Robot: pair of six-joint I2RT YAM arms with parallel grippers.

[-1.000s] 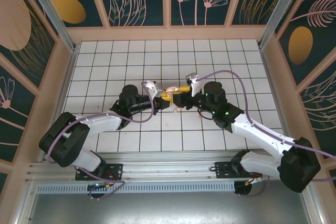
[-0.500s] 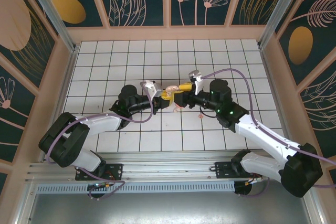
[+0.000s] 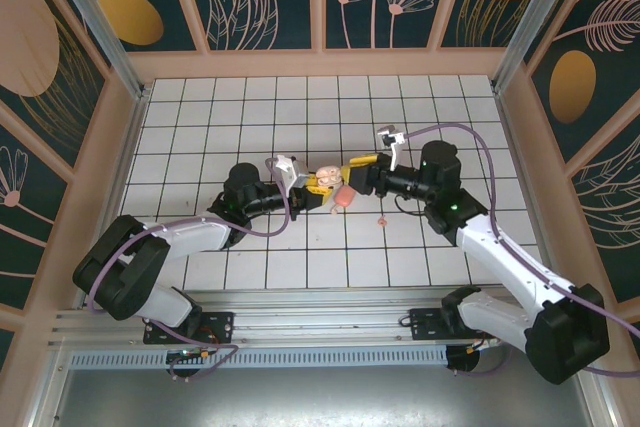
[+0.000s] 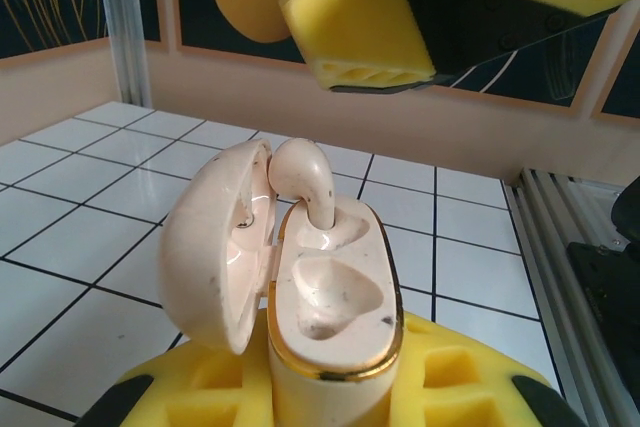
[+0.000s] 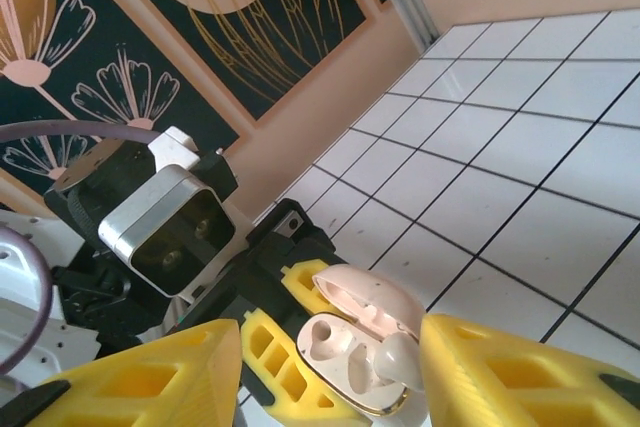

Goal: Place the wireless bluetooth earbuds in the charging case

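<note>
The left gripper (image 4: 335, 392) clenches the open charging case (image 4: 335, 322) while the right gripper (image 5: 330, 352), released and empty beside it, could knock out the half-seated earbud (image 4: 305, 182)

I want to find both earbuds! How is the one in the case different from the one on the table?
The seated earbud stands upright in a slot of the open case; the loose earbud lies out on the table. The seated earbud rides in the case that the left gripper clamps; nothing touches the loose earbud. Both are tiny and pale pink.
</note>
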